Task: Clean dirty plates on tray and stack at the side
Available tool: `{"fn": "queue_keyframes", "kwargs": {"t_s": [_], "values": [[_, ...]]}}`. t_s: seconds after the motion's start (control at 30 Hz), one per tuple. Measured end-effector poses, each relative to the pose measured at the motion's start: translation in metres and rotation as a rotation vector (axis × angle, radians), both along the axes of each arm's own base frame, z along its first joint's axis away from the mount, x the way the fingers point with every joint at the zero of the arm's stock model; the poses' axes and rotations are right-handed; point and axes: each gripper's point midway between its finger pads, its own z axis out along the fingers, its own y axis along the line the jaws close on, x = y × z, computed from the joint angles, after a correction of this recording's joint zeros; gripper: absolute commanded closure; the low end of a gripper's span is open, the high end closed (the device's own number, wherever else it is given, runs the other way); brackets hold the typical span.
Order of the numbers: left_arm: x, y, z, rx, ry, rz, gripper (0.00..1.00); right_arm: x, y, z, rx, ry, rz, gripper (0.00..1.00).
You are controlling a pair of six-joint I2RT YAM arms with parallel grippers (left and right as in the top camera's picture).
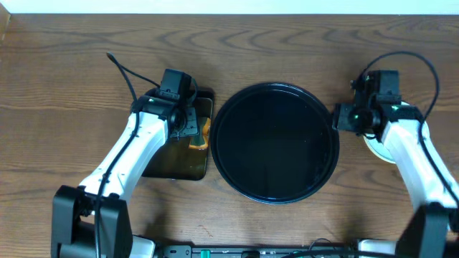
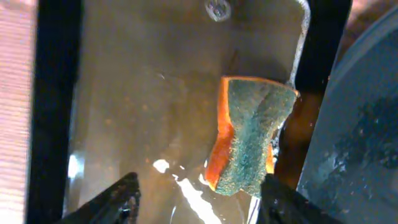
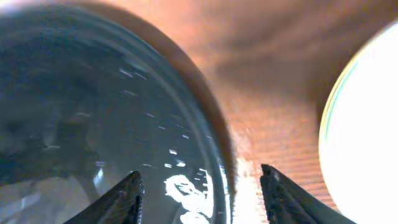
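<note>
The large round black tray (image 1: pixel 276 143) lies in the middle of the table with nothing on it. A pale plate stack (image 1: pixel 378 148) sits right of it, mostly hidden under my right arm; one plate edge shows in the right wrist view (image 3: pixel 367 124). My right gripper (image 1: pixel 343 118) is open and empty over the tray's right rim (image 3: pixel 205 124). My left gripper (image 1: pixel 188 125) is open above the small rectangular tray (image 1: pixel 179 165), with the orange and green sponge (image 2: pixel 249 143) lying just ahead of its fingers.
The rectangular tray (image 2: pixel 155 93) holds shallow brownish water. Bare wooden table surrounds both trays, with wide room at the back and far left.
</note>
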Motion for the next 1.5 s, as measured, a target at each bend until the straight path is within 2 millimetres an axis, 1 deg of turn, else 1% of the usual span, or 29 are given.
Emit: {"fn": "queue_keyframes", "kwargs": {"t_s": [0.03, 0.07, 0.13, 0.17, 0.23, 0.27, 0.3, 0.33, 0.4, 0.43, 0.47, 0.5, 0.53, 0.57, 0.63, 0.67, 0.73, 0.8, 0.9, 1.07, 1.5], "values": [[0.001, 0.003, 0.005, 0.005, -0.017, 0.004, 0.28, 0.001, 0.008, 0.015, -0.007, -0.042, 0.035, 0.01], [0.002, 0.006, 0.010, 0.006, -0.032, 0.011, 0.28, 0.001, 0.015, 0.021, -0.011, -0.061, 0.062, 0.01], [-0.003, 0.015, 0.019, 0.015, -0.034, 0.031, 0.28, -0.011, 0.024, 0.025, -0.012, -0.040, 0.097, 0.01], [-0.010, 0.022, 0.024, 0.021, -0.025, 0.046, 0.28, -0.018, 0.028, 0.027, -0.012, -0.027, 0.109, 0.01], [-0.029, 0.034, 0.035, 0.026, 0.004, 0.072, 0.28, -0.026, 0.030, 0.037, -0.013, -0.036, 0.118, 0.01], [-0.034, 0.038, 0.041, 0.026, 0.001, 0.079, 0.28, -0.029, 0.030, 0.041, -0.012, -0.042, 0.118, 0.01], [-0.039, 0.040, 0.052, 0.021, -0.023, 0.085, 0.28, -0.033, 0.030, 0.047, -0.012, -0.051, 0.117, 0.01], [-0.042, 0.041, 0.066, 0.011, -0.068, 0.086, 0.28, -0.040, 0.029, 0.057, -0.012, -0.071, 0.116, 0.01], [-0.047, 0.041, 0.091, -0.009, -0.164, 0.084, 0.28, -0.043, 0.029, 0.073, -0.019, -0.126, 0.115, 0.01], [-0.051, 0.041, 0.098, -0.015, -0.192, 0.082, 0.28, -0.049, 0.029, 0.081, -0.028, -0.159, 0.114, 0.01], [-0.058, 0.040, 0.107, -0.023, -0.236, 0.074, 0.28, -0.052, 0.030, 0.085, -0.035, -0.175, 0.116, 0.01], [-0.066, 0.040, 0.113, -0.030, -0.269, 0.064, 0.23, -0.059, 0.033, 0.090, -0.049, -0.206, 0.120, 0.01], [-0.074, 0.038, 0.118, -0.039, -0.315, 0.044, 0.21, -0.064, 0.034, 0.092, -0.057, -0.220, 0.120, 0.01], [-0.082, 0.036, 0.121, -0.048, -0.350, 0.029, 0.21, -0.070, 0.036, 0.093, -0.066, -0.236, 0.118, 0.01], [-0.090, 0.033, 0.122, -0.064, -0.409, 0.010, 0.21, -0.081, 0.037, 0.093, -0.078, -0.267, 0.097, 0.01], [-0.097, 0.033, 0.120, -0.073, -0.440, 0.005, 0.21, -0.090, 0.038, 0.093, -0.077, -0.285, 0.087, 0.01], [-0.106, 0.035, 0.120, -0.083, -0.481, 0.003, 0.21, -0.099, 0.035, 0.095, -0.075, -0.304, 0.064, 0.01], [-0.110, 0.036, 0.124, -0.090, -0.511, 0.004, 0.21, -0.109, 0.031, 0.095, -0.078, -0.299, 0.044, 0.01], [-0.111, 0.036, 0.125, -0.092, -0.519, 0.003, 0.20, -0.116, 0.027, 0.090, -0.088, -0.269, 0.033, 0.01], [-0.111, 0.036, 0.125, -0.091, -0.517, 0.003, 0.20, -0.117, 0.025, 0.085, -0.096, -0.246, 0.028, 0.01], [-0.111, 0.036, 0.125, -0.091, -0.517, 0.003, 0.20, -0.117, 0.025, 0.085, -0.095, -0.246, 0.024, 0.01]]}}
